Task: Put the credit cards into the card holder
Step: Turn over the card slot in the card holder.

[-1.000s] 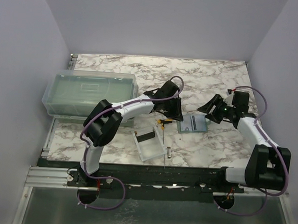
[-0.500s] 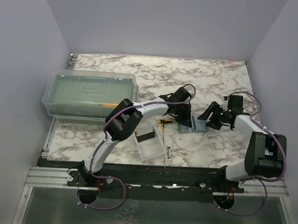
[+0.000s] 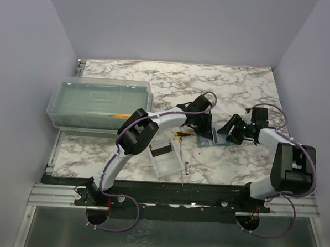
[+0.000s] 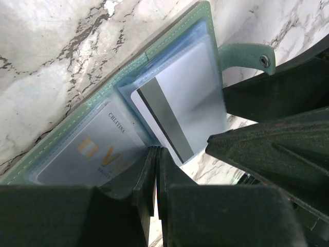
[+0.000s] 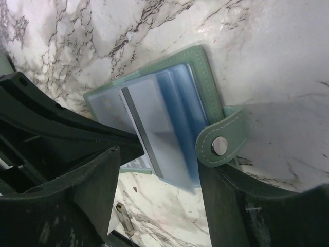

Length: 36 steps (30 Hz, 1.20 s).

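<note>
Risk first with the striped card (image 4: 190, 98): seemingly only part-way into the clear pocket on the right half of the card holder (image 4: 51, 149), lower end poking out past the green rim. Could skew or jam at the pocket's mouth if pushed crooked. Could drag the whole light holder across the marble table (image 5: 267, 41) if left unpinned. Might snag on the snap tab (image 5: 218, 144) too, sticking out at the side.

Second card (image 4: 97, 149) tucked under plastic, lower left of the left wrist view.

Left pincer (image 4: 157, 154) nearly closed, just a sliver between the jaws, tips at the holder's fold, right beside the striped card's edge. Pinching or merely pressing, cannot tell.

Right pincer (image 5: 162, 164) spread wide, straddling the tab side, gripping nothing.

Holder lying open, right of centre in the overhead view.
</note>
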Tool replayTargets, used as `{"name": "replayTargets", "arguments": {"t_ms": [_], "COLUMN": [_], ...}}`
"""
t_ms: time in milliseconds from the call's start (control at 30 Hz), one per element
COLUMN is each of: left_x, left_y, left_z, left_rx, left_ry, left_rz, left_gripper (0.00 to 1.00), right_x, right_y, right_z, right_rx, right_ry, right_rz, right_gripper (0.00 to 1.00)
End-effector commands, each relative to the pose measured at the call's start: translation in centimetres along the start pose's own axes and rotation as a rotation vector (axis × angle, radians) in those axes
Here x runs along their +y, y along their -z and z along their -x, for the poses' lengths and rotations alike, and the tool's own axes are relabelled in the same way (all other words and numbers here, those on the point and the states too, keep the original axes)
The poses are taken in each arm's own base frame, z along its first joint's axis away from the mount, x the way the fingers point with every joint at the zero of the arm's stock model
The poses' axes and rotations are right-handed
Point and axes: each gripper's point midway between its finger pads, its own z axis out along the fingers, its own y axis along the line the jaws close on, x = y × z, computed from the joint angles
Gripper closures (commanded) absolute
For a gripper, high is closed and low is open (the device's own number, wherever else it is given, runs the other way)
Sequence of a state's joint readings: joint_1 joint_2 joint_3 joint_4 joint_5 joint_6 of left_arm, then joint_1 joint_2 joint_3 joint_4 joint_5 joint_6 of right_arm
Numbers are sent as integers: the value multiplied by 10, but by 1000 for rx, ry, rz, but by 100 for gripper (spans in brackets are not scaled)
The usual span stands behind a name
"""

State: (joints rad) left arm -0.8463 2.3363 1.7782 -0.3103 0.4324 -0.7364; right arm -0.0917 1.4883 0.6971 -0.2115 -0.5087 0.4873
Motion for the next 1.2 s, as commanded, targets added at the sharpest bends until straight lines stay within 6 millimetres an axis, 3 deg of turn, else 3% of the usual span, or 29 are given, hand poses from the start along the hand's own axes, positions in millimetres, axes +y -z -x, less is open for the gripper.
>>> {"name": "replayTargets", "arguments": {"t_ms": [0,367,867,1167], "left_x": [16,14,12,14], "left_y": [-13,-3,9,10], "left_z": [-9,-6,-6,-9], "left_rx": [29,7,-10,-5], "left_ry": [4,-17,-30,-28], "left_rz": [39,51,61,67], "left_gripper": [89,90,90,90], "right_x": [17,40,47,36], "right_y": [2,24,19,12], "right_z": [-8,-10,-16,-19], "right_rx": [27,3,48,52], "right_ry": [1,14,4,-5], "right_rz": [106,181,252,216], "right_gripper": [36,36,36,48]}}
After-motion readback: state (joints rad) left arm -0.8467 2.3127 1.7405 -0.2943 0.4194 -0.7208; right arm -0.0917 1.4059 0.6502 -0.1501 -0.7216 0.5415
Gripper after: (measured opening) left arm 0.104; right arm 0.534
